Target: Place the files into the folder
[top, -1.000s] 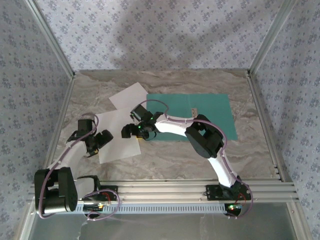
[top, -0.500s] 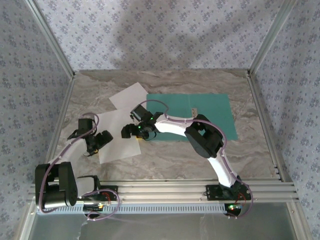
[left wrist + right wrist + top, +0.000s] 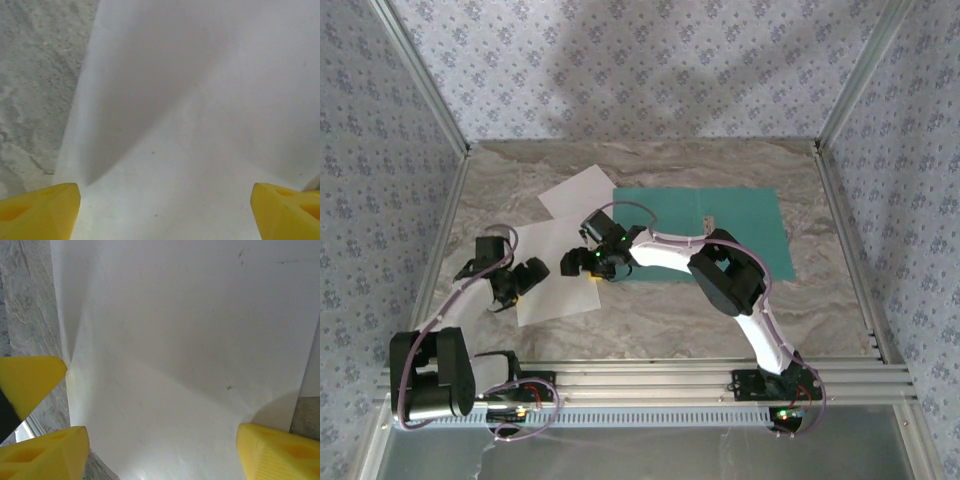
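At 9 o'clock from the folder (image 3: 740, 215), the left gripper (image 3: 528, 276) and right gripper (image 3: 578, 264), both released, are above 1 white sheet.

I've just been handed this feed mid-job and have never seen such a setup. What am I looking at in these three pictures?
Two robot arms are bolted at the near edge of the table. The wide picture looks down from above and behind them. The other two come from a camera on each wrist, with yellow fingertips at the bottom. On the table lie a green folder, a nearer white sheet and a farther one. The left gripper and right gripper are open above the nearer sheet, gripping nothing.
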Controlling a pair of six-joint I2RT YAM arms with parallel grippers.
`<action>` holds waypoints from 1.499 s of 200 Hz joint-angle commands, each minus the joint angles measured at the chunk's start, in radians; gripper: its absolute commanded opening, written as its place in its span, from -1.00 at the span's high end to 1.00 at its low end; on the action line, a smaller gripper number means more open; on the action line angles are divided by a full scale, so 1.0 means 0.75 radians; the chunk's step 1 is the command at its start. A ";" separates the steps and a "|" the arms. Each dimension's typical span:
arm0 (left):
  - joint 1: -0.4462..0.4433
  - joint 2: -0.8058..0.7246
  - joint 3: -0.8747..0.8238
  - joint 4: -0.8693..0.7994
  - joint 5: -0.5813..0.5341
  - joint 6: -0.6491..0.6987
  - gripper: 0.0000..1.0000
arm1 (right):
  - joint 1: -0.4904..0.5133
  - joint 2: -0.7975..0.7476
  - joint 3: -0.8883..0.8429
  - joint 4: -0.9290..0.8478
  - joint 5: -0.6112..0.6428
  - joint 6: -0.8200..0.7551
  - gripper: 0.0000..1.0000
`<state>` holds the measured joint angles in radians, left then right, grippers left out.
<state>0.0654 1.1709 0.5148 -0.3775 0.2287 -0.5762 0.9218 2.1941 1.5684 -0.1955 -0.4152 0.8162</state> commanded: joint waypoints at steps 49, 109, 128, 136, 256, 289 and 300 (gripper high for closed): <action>-0.002 -0.047 0.003 -0.034 -0.024 0.024 -0.79 | 0.003 0.031 -0.030 0.007 -0.022 0.032 -0.58; -0.002 -0.025 0.017 -0.066 -0.131 0.024 -0.86 | 0.002 0.034 -0.025 0.000 -0.023 0.027 -0.59; -0.002 -0.001 0.020 -0.063 -0.125 0.026 -0.86 | 0.002 0.034 -0.026 -0.005 -0.019 0.024 -0.59; -0.001 0.006 0.021 -0.061 -0.124 0.025 -0.86 | 0.001 0.034 -0.028 -0.006 -0.018 0.024 -0.59; -0.001 0.065 0.012 0.026 0.067 0.029 -0.88 | 0.006 0.033 -0.034 0.011 -0.037 0.038 -0.59; -0.003 0.065 -0.005 0.051 0.108 0.014 -0.88 | 0.004 0.035 -0.038 0.025 -0.046 0.049 -0.59; -0.003 0.063 -0.007 0.051 0.117 0.014 -0.88 | 0.004 0.037 -0.040 0.025 -0.046 0.049 -0.59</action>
<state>0.0723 1.2057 0.5266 -0.3992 0.1745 -0.5652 0.9218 2.1956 1.5581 -0.1699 -0.4347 0.8330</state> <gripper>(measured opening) 0.940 0.793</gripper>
